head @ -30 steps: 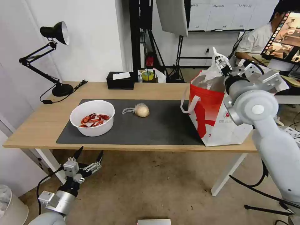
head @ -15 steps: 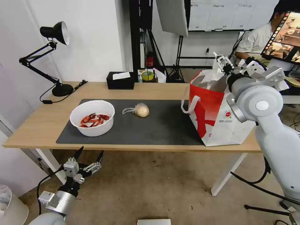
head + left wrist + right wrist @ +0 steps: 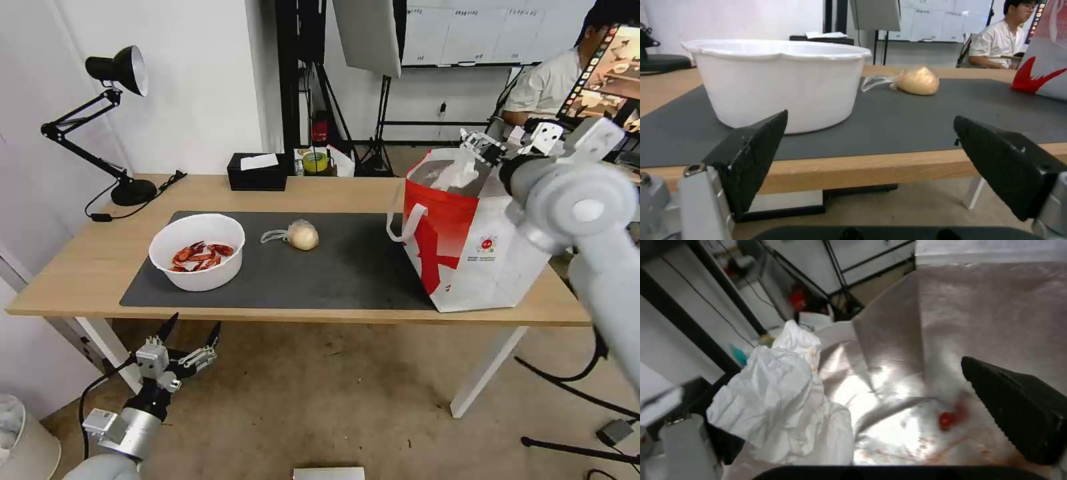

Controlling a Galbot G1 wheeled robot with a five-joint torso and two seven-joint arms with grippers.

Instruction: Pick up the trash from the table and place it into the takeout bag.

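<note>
My right gripper point(image 3: 483, 145) hangs over the mouth of the takeout bag point(image 3: 480, 247) at the table's right end. The right wrist view looks down at the foil lining point(image 3: 960, 316), with the right gripper point(image 3: 871, 426) open and its black fingers point(image 3: 1018, 410) far apart. The crumpled white tissue point(image 3: 459, 175) point(image 3: 782, 400) sits in the bag's mouth against one finger. A white bowl of red shells point(image 3: 197, 250) point(image 3: 778, 80) and the wrapped bun point(image 3: 302, 235) point(image 3: 918, 80) lie on the dark mat point(image 3: 333, 273). My left gripper point(image 3: 190, 337) point(image 3: 867, 156) waits open below the table's point(image 3: 87, 267) front edge.
A black tissue box point(image 3: 257, 171) and a desk lamp point(image 3: 113, 120) stand along the table's back edge. A tape roll point(image 3: 315, 161) and tripod stands are behind the table. A small red scrap point(image 3: 947, 420) lies on the bag's floor.
My right arm has swung right and lowered a little. The tissue now sits lower in the bag's mouth. The left arm has not moved.
</note>
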